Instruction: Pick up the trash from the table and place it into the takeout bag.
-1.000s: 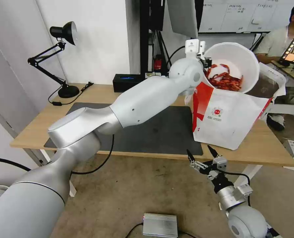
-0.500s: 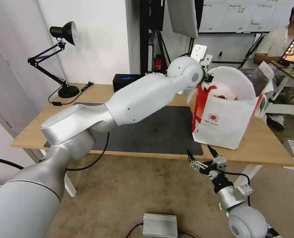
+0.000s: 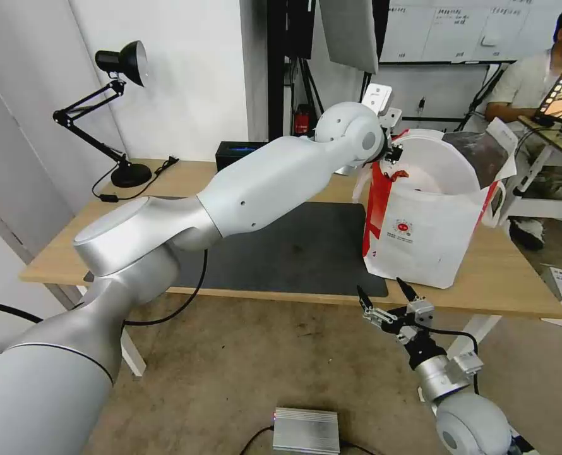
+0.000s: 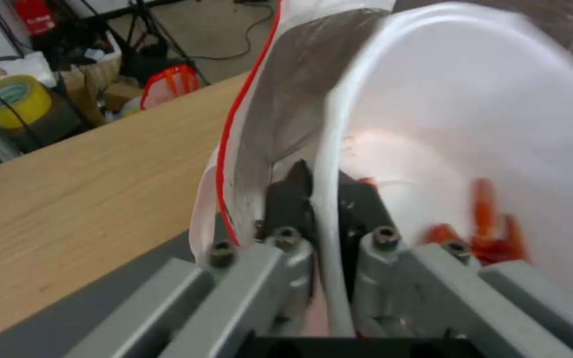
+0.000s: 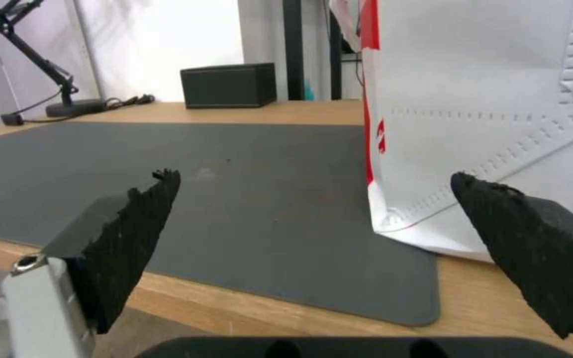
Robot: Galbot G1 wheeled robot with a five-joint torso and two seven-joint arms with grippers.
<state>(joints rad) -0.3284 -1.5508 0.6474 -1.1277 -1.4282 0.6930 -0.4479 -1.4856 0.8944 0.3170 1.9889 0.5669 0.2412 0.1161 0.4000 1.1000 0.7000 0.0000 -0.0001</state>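
Left pincer [image 4: 323, 199] is clamped on the white bowl [image 3: 442, 167] rim, bowl tipped inside the takeout bag [image 3: 420, 234]. A few red shells [image 4: 485, 233], I think, sit just past its fingers. Right pincer [image 3: 387, 300] hangs spread apart just above desk height at the front [image 3: 514, 284] edge.

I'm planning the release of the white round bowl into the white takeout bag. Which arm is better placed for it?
Left, probably. The left gripper already pinches the rim of the white round bowl, tilted inside the white takeout bag. The right gripper hangs open just above table height at the near edge.

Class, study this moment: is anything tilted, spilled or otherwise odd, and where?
Yes. The bowl stands tipped steeply on edge in the mouth of the bag, not flat. The left gripper is shut on its rim, and red shells have slid to its low side. Nothing spilled shows on the table.
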